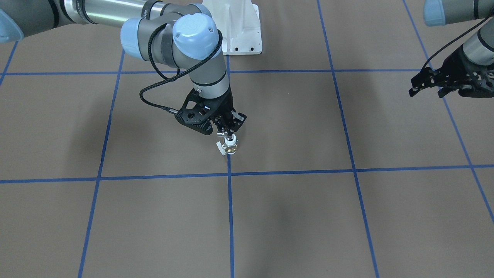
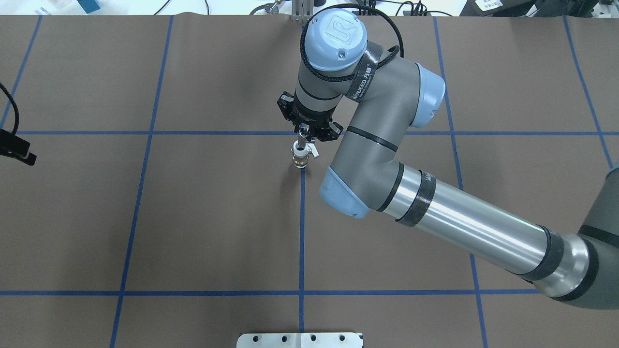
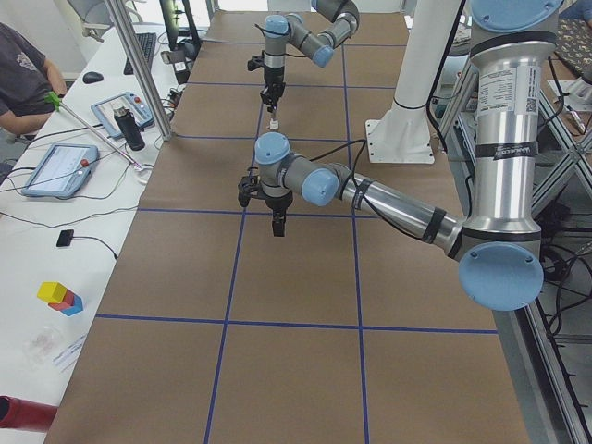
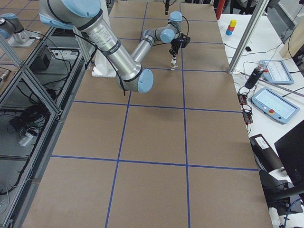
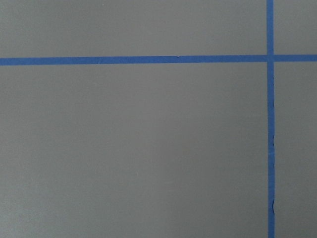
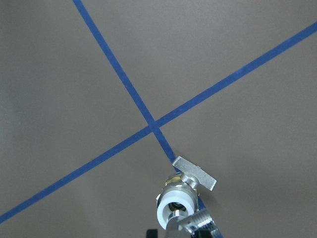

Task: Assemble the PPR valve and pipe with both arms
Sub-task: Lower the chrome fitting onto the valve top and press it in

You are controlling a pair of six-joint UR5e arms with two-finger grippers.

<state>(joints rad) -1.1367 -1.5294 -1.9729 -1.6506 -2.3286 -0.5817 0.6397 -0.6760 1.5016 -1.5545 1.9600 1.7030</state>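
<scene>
The right claw (image 1: 230,132) pinches the pipe (image 2: 302,141) and points straight down. The valve (image 1: 230,146) hangs upright right under it above the table (image 1: 293,216), white ring up, touching the pipe tip. The left claw (image 1: 424,89) is far off, and it is wide open.

The right arm (image 2: 382,145) and the left arm (image 1: 478,44) are grey jointed tubes with light-blue round caps (image 2: 337,38); the right has a black-banded silver forearm (image 2: 474,227), a white-lettered black strap (image 2: 366,79), and a braided black cable (image 1: 154,69) looping just above the black right gripper (image 1: 230,133).
</scene>
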